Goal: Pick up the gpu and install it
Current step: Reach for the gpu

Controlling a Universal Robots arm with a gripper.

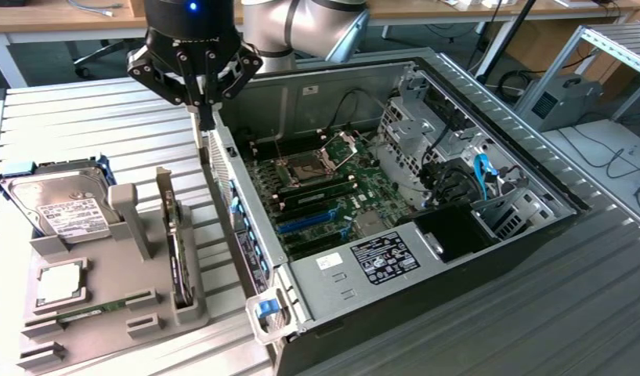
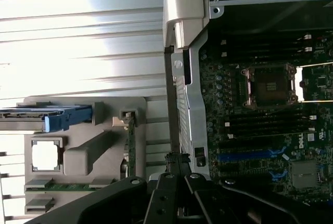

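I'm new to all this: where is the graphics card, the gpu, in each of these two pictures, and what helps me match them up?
Exterior view: the gpu stands on edge in the grey holder, toward the exterior view's left, beside the computer case.
Wrist view: the gpu is seen edge-on in the grey holder, between its raised block and the computer case.
Shared landmark: the square silver chip lying in the same holder.
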